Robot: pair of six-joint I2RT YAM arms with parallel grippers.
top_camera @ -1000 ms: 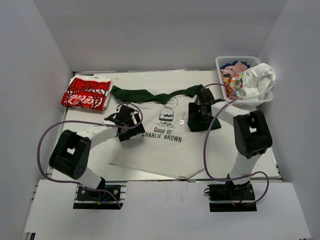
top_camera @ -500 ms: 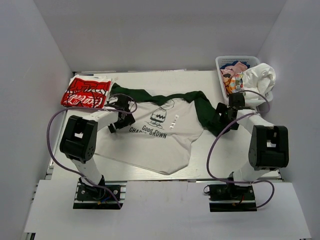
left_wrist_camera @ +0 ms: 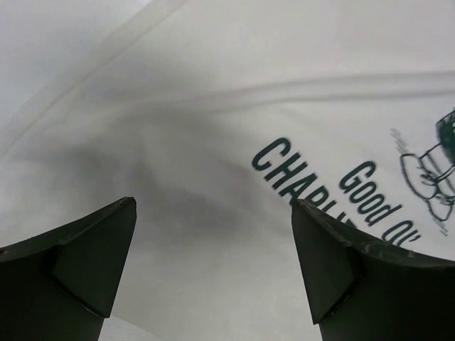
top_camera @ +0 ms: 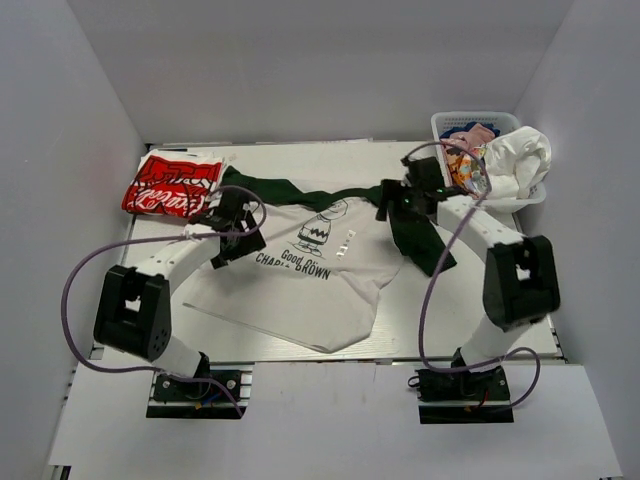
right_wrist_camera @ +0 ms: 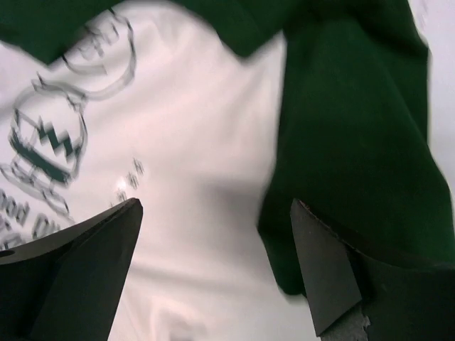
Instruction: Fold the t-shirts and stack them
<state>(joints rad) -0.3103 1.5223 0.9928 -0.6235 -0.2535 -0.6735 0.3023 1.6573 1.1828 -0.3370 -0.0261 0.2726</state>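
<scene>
While both pairs of jaws hang spread apart with nothing between them, the white tee (top_camera: pixel 300 300) lies rumpled on the table (top_camera: pixel 300 160) directly beneath them, its printed chest spanning the gap from the left jaws to the right jaws. Below the right jaws its white body meets its own green sleeve (top_camera: pixel 412 238), part of a long band running sideways behind both. Each arm looks nearest its own shoulder of the white tee, so the next pinch is probably straight down.

White lattice basket (top_camera: pixel 450 117) at far right table corner, white table (top_camera: pixel 300 160), grey walls (top_camera: pixel 320 70)
</scene>
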